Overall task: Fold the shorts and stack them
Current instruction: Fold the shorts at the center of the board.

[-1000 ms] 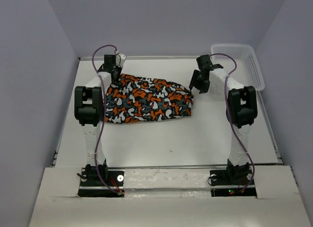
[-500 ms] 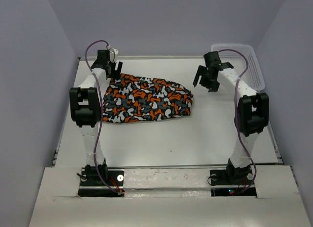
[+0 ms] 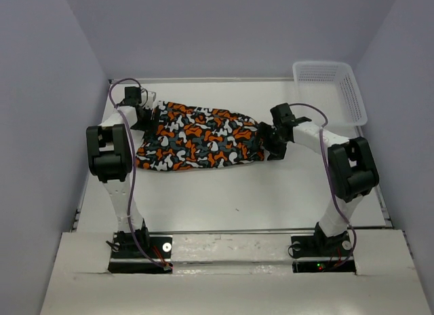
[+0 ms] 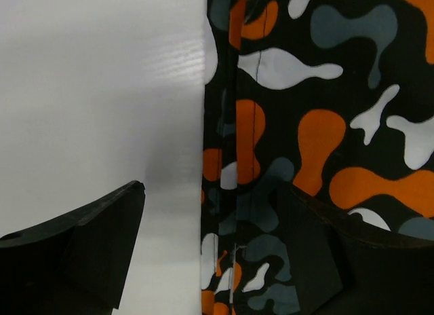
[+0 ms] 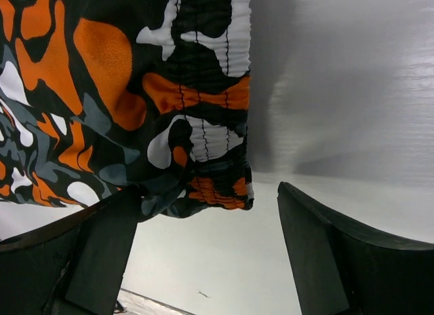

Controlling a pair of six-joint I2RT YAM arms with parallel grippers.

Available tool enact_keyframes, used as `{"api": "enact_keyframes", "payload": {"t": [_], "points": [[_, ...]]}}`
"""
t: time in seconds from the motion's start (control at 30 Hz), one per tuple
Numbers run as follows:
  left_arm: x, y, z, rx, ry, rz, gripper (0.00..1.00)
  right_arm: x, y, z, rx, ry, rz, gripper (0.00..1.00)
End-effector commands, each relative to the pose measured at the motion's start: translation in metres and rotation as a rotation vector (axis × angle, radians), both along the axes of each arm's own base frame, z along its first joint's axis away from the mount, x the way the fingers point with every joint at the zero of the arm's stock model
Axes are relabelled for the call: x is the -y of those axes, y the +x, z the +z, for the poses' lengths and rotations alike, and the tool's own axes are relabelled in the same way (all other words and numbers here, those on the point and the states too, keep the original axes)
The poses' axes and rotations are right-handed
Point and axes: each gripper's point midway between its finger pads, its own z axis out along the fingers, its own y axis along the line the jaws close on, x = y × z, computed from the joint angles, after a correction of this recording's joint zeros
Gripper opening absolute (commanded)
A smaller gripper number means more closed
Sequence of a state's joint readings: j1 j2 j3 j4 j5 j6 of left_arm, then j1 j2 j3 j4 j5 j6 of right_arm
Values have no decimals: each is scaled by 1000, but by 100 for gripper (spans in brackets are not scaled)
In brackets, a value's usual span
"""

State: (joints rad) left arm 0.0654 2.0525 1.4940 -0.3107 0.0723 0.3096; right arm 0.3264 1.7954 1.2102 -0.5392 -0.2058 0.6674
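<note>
Centrally, one shorts is seen flat on the table, its ends straddled by two grippers, left gripper and right gripper, both spread; one basket is noted well apart.

Both my arms stretch forward and low — my left gripper points down, jaws spread wide; my right gripper tilts inward toward the left one, jaws just as wide apart.
</note>
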Motion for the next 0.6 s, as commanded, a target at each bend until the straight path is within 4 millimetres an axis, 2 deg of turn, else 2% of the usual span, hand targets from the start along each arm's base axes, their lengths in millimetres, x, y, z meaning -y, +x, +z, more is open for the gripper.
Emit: {"api": "enact_keyframes", "payload": {"t": [0.0,0.03,0.13,0.17,0.2,0.23,0.27,0.3,0.37,0.4,0.43,0.47,0.57], "points": [[5,-10,4,2,-46,0,89,-14,10,-3,24,72,0,86],[6,-14,0,-9,-54,3,89,-14,8,-17,-11,64,-3,85],[13,-23,-7,-31,-86,-14,83,-15,5,-33,-63,63,-19,62],[15,-25,-8,-35,-97,-22,81,-7,8,-33,-57,48,-45,53],[17,-27,-9,-41,-105,-26,73,0,7,-35,-59,37,-67,37],[19,-29,-10,-47,-113,-31,69,7,9,-33,-50,29,-89,31],[22,-34,-14,-60,-129,-33,65,19,16,-22,-18,29,-119,25],[25,-38,-19,-74,-149,-40,57,28,20,-18,-3,20,-136,15],[32,-43,-23,-93,-182,-51,50,42,29,-8,33,4,-133,6],[40,-43,-24,-98,-219,-69,42,50,37,3,51,-21,-138,1],[45,-46,-25,-108,-237,-79,38,55,41,8,74,-61,-101,1],[49,-45,-22,-105,-258,-81,30,61,39,8,53,-105,-85,1],[74,-49,-20,-113,-319,-136,20,69,51,23,82,-174,-16,1]]}}
